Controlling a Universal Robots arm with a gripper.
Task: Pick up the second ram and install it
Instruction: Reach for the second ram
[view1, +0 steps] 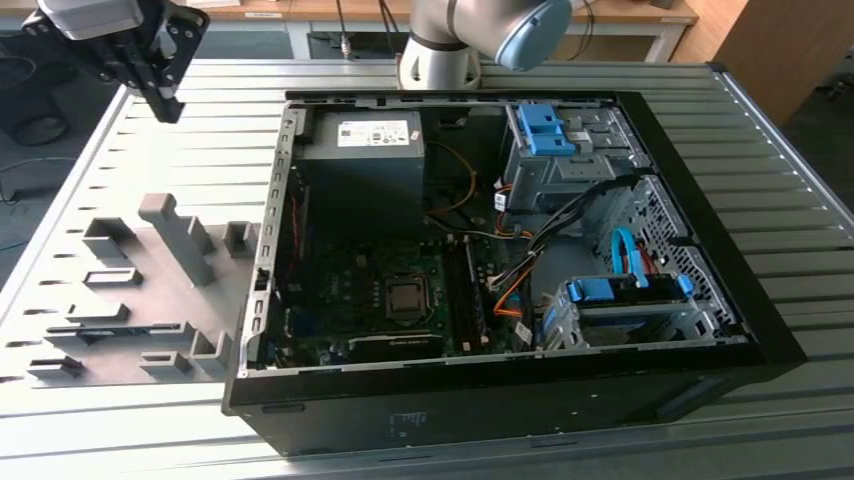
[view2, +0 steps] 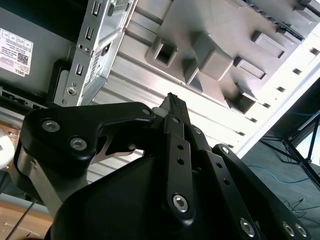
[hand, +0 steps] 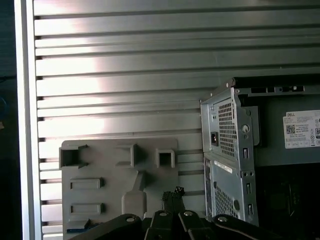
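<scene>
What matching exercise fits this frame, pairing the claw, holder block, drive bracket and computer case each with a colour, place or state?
Things:
1. claw
2. holder block
3. drive bracket
4. computer case

Descriptions:
a. blue
b. lying open, insides showing
c. grey, outside the case
d. shut, hanging in the air

Pairs: 1-d, 2-c, 3-a, 4-b.

i take the open computer case (view1: 467, 400) as my mark; it lies flat on the slatted table (view1: 747, 120). on the exterior view's left of the case, just beside its wall, the slotted holder block (view1: 134, 300) rests on the table. the gripper (view1: 166, 108) hangs above the table off the case's far left corner, beyond the holder block and apart from it. the arm base (view1: 441, 55) stands behind the case. inside the case, the power supply (view1: 358, 165) fills the far left corner, the motherboard (view1: 387, 300) lies in front of it, and the drive cage (view1: 574, 150) sits at the far right.
</scene>
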